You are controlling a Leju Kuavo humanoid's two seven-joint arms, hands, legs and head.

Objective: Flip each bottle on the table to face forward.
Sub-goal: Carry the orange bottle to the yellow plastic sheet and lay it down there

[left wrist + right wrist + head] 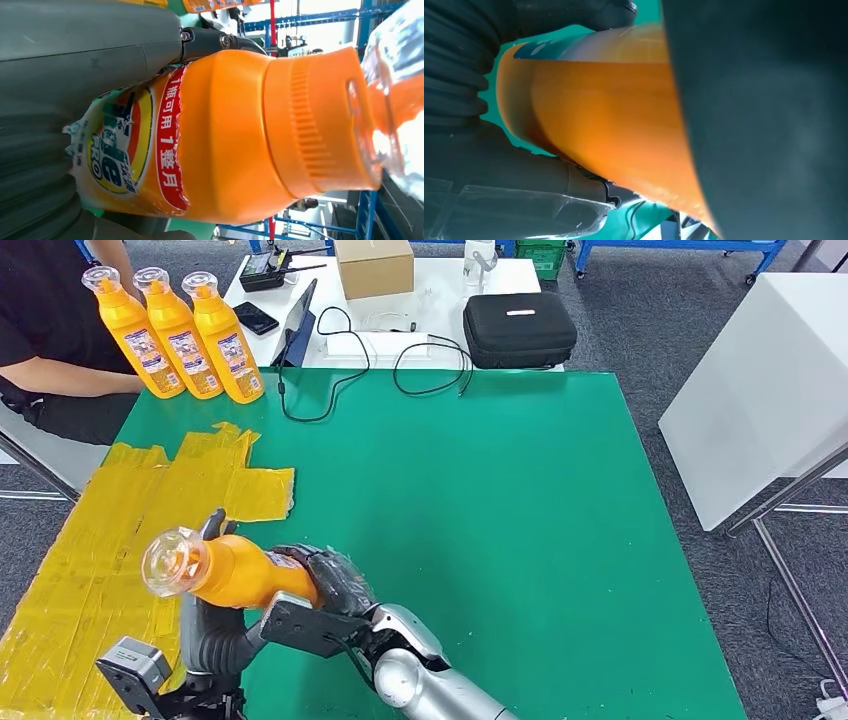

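Closest to you, an orange detergent bottle (235,571) lies on its side in the air above the near left part of the green tabletop (500,540), its clear cap (172,561) turned toward the camera. Both hands are on it: your right hand (325,575) wraps the base end, and your left hand (210,615) comes up from under the neck end, one dark fingertip showing just above the bottle's shoulder. From the left wrist you see the label with its red band of Chinese characters, the ribbed orange collar and the clear cap (395,95), with the grey thumb lying along the body. From the right wrist you see the smooth orange side of the bottle (609,125) pressed between the thumb and the dark fingers, green tabletop behind it.

Under the held bottle, a patch of yellow tape (110,540) covers the left near part of the tabletop. At the far left corner three more orange bottles (175,335) stand upright in a tight row, touching, labels facing you. A person in a black top (45,330) sits just beside them, at the tabletop's left edge.

Beyond the green surface a white table (440,285) carries a cardboard box (373,265), a black zip case (519,330), a phone (256,318), a tablet (298,310) and loose black cables (400,360).
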